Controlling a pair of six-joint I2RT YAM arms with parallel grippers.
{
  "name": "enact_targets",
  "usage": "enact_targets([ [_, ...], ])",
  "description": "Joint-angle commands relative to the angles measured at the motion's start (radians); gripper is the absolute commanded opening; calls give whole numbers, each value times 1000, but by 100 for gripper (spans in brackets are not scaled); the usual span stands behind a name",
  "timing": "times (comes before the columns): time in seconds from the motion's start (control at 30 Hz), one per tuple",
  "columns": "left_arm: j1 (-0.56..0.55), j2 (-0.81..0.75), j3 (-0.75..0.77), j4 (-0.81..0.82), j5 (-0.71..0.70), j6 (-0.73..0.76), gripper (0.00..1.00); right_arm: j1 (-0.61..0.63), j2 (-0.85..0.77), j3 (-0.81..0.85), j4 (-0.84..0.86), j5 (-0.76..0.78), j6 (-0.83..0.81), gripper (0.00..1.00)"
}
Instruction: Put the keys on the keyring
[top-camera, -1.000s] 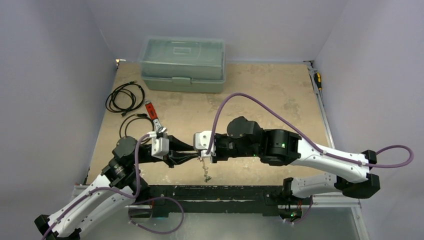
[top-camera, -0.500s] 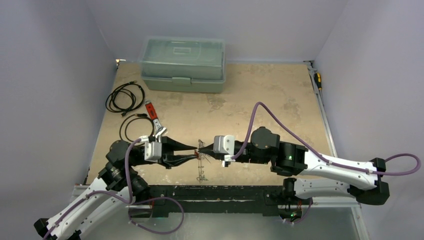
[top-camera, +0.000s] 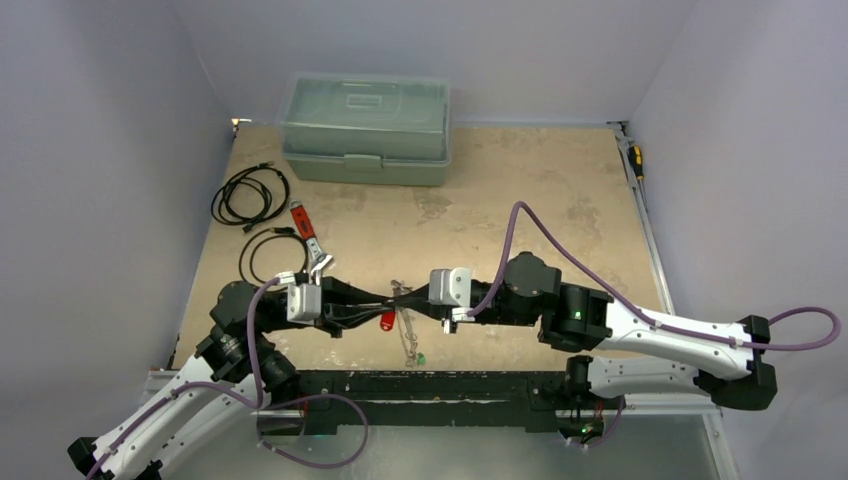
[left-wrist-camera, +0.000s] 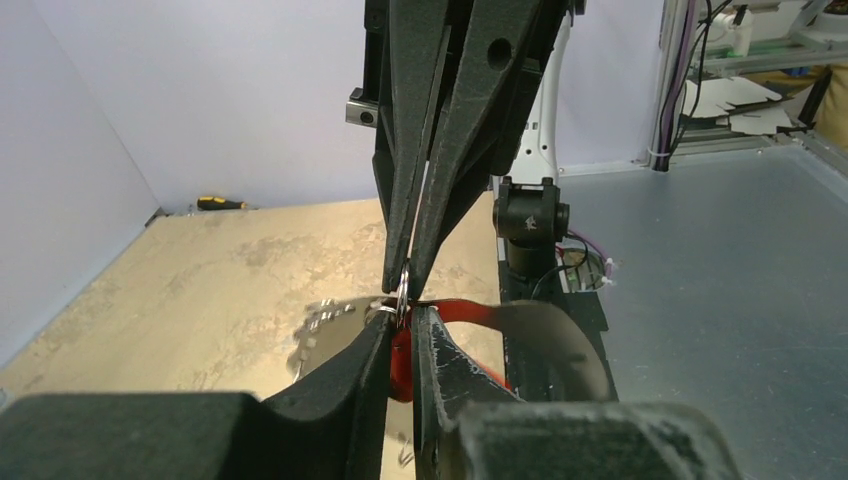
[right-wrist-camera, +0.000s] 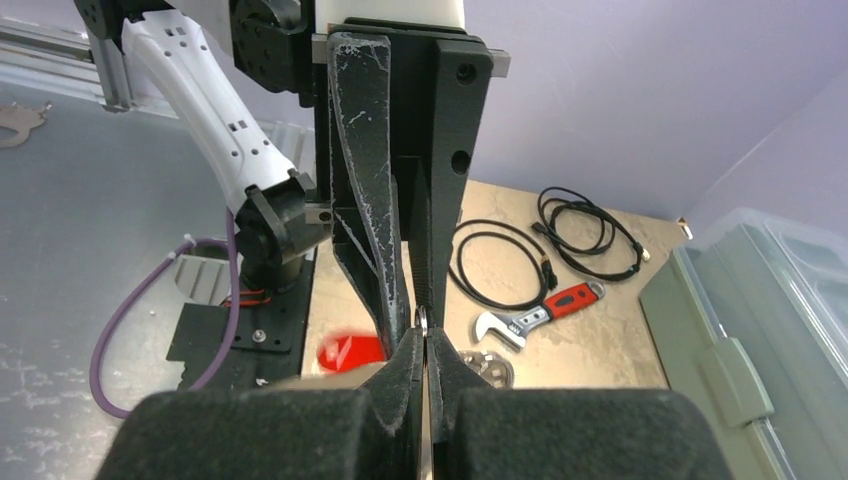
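The keyring (top-camera: 406, 332) hangs edge-on above the table's near edge as a thin silvery hoop. My right gripper (top-camera: 404, 298) is shut on its top, where the rim (right-wrist-camera: 421, 322) pokes out just above my fingertips. My left gripper (top-camera: 393, 298) meets it tip to tip, its jaws all but closed at the same rim (left-wrist-camera: 401, 290). A red-headed key (top-camera: 387, 320) dangles just under the left tips, blurred in both wrist views (left-wrist-camera: 400, 360) (right-wrist-camera: 350, 352). A green-headed key (top-camera: 420, 357) hangs at the hoop's bottom. Another silver key (right-wrist-camera: 487, 367) shows as a blur.
A red-handled wrench (top-camera: 308, 238) lies left of the grippers. Two coiled black cables (top-camera: 250, 195) (top-camera: 262, 255) lie further left. A closed green-grey box (top-camera: 365, 130) stands at the back, and a screwdriver (top-camera: 635, 160) lies along the right edge.
The right arm drew back to the right and turned, and both grippers now meet tip to tip. The left jaws closed briefly, then began to open. The red key head now hangs in view under them.
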Motion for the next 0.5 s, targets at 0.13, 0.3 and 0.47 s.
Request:
enact_targets([
  [0.13, 0, -6, 33, 20, -9, 9, 19, 1, 13, 12, 90, -39, 28, 0],
  [0.3, 1, -5, 33, 19, -11, 8, 0, 1, 14, 13, 84, -37, 31, 0],
  [0.47, -1, -11, 36, 7, -36, 13, 0, 1, 17, 31, 48, -27, 30, 0],
])
